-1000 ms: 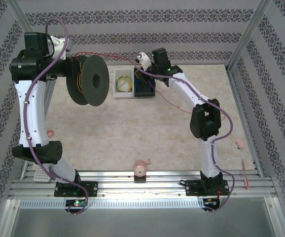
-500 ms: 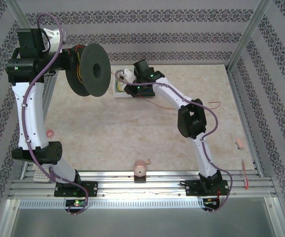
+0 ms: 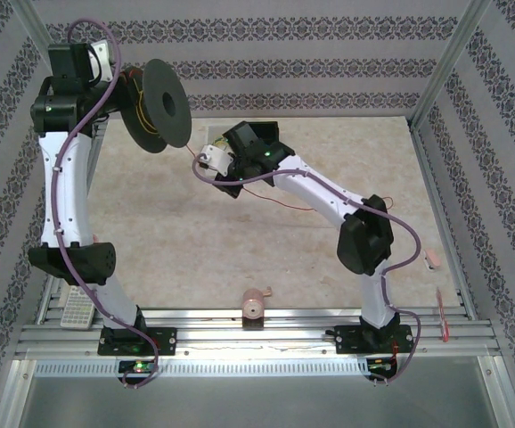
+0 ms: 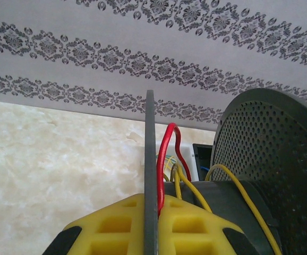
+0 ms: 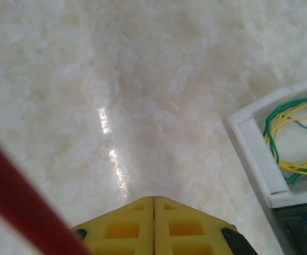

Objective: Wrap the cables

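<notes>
My left gripper is shut on the thin edge of a black spool's near flange, and the red cable is pinched beside it. Yellow wire lies on the spool's hub. From above, the spool hangs high at the back left. The red cable trails from under it, across the right arm, down to the table. My right gripper sits just below and right of the spool. Its pads are shut on the red cable. A blurred red cable crosses close to that camera at lower left.
A white tray with a yellow-green wire coil lies right of the right gripper, with a dark bin beside it. A pink roller stands at the front rail. Small pink items lie at the right edge.
My right gripper has swung left and nearer, from the bins to a spot under the spool, pulling the red cable along. The left arm has carried the spool up and back.
</notes>
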Action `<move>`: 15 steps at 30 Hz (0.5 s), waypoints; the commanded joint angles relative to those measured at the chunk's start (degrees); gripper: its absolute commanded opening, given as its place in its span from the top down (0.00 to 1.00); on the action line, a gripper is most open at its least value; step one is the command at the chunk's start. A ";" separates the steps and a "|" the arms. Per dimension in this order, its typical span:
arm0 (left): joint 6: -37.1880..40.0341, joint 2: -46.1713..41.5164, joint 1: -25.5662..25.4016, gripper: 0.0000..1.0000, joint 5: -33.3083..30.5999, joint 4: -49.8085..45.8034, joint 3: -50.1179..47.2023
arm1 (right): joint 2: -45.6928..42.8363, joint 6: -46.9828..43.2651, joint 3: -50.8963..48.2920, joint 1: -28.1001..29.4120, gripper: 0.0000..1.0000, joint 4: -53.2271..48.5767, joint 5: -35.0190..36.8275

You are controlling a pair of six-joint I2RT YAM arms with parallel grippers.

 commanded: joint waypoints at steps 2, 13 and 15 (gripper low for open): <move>-1.81 1.46 -0.60 1.00 -6.62 10.33 -0.99 | -1.83 -5.62 5.34 3.80 1.00 -9.43 0.96; 5.47 10.18 -8.38 1.00 -14.79 3.27 2.31 | 1.73 -10.27 26.68 8.24 1.00 -19.92 3.43; 7.53 10.93 -10.53 1.00 -16.82 2.24 1.72 | 4.00 -10.95 31.57 8.28 1.00 -21.73 4.96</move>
